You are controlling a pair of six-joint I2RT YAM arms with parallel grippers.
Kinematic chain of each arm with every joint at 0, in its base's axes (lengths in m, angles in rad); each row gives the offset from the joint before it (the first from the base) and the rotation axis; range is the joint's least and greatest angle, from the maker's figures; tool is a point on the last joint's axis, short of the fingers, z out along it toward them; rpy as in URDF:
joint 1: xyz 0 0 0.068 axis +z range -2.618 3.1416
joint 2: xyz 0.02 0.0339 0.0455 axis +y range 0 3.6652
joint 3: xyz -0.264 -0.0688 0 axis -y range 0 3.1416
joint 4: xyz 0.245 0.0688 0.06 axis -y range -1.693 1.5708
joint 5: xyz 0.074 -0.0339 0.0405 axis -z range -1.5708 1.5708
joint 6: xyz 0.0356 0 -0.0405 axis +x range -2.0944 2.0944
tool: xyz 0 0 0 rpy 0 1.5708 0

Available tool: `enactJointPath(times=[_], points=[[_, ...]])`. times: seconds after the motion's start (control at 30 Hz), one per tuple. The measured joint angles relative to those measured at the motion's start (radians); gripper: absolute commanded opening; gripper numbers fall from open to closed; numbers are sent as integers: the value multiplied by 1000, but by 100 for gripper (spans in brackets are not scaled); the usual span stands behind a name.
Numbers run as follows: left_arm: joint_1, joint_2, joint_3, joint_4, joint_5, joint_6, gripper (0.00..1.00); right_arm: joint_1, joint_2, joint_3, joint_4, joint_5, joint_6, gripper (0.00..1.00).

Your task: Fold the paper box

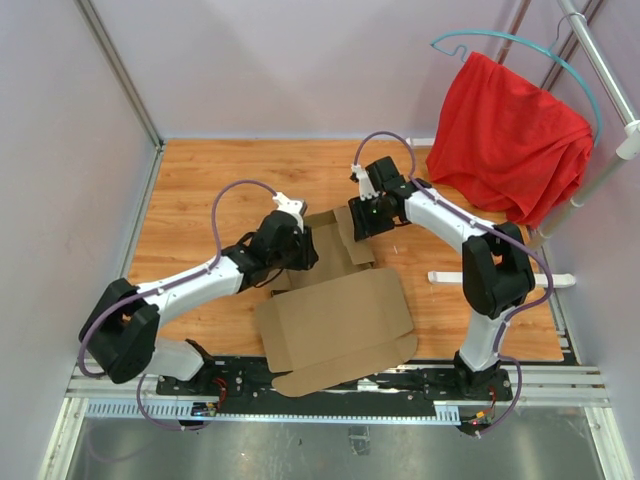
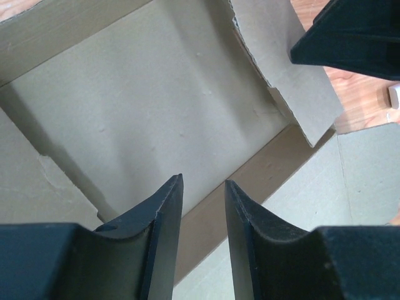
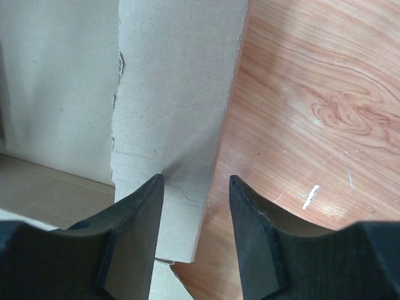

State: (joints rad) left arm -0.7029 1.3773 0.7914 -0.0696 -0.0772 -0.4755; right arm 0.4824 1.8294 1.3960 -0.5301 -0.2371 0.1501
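Observation:
The paper box is a brown cardboard sheet in the middle of the wooden table. Its large panel lies flat near the front, and its far part is folded up between my two grippers. My left gripper is partly open; in the left wrist view its fingers hang over the box's inner panel and a raised wall strip. My right gripper is open at the box's far right side. In the right wrist view its fingers straddle the edge of a cardboard flap, with bare wood to the right.
A red cloth hangs on a teal hanger at the back right by a metal rack. A white bar lies on the table at the right. The wooden table is walled on the left and at the back.

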Motion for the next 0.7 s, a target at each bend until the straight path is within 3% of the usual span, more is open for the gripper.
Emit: enactJointPath(times=[0.1, 0.27, 0.5, 0.7], points=[[0, -38, -21, -6, 0, -1, 39, 0, 13, 4, -1, 6, -5, 56], [0, -172, -72, -27, -16, -18, 39, 0, 40, 19, -3, 2, -16, 56], [0, -323, -108, -60, -45, -46, 39, 0, 70, 27, -4, -19, -17, 43], [0, -345, -135, -82, -56, -60, 39, 21, 97, 34, -20, -6, -17, 36]])
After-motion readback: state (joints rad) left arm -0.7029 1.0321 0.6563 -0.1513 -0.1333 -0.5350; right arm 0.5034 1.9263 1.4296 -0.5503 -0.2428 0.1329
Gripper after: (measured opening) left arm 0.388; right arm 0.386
